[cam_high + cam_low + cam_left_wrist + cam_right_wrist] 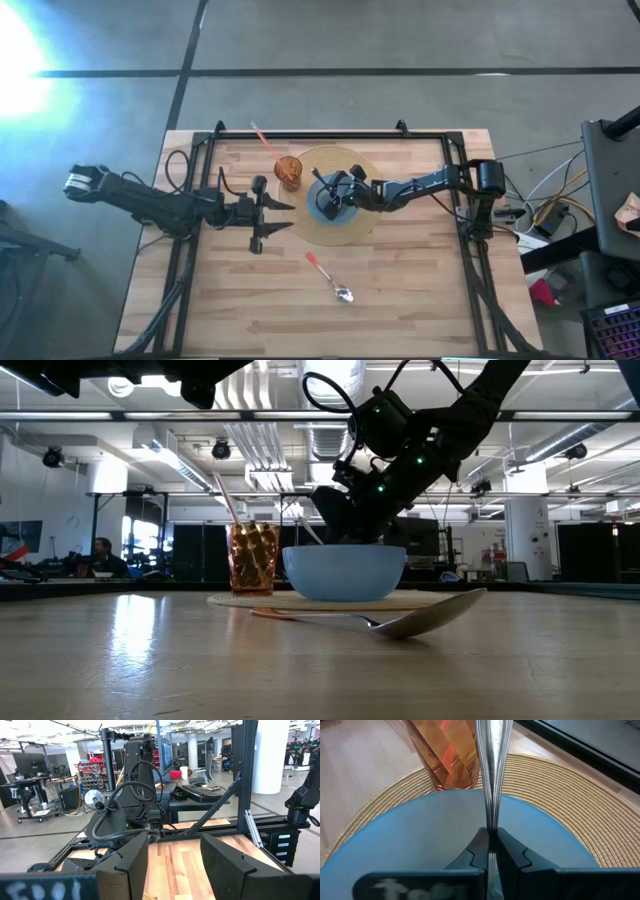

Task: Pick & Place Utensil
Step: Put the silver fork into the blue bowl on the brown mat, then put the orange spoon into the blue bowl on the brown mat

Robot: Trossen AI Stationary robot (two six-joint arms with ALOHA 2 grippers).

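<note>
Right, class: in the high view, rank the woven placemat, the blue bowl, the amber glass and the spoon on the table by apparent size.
1. woven placemat
2. blue bowl
3. spoon and amber glass: unsure, since the spoon is longer but thinner.

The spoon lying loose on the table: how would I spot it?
Start at the round woven placemat mid-table, which carries the blue bowl and the orange tumbler. On bare wood just off the mat lies the spoon: red handle, shiny bowl, touched by nothing, unlike the silver utensil pinched above the blue bowl.
</note>
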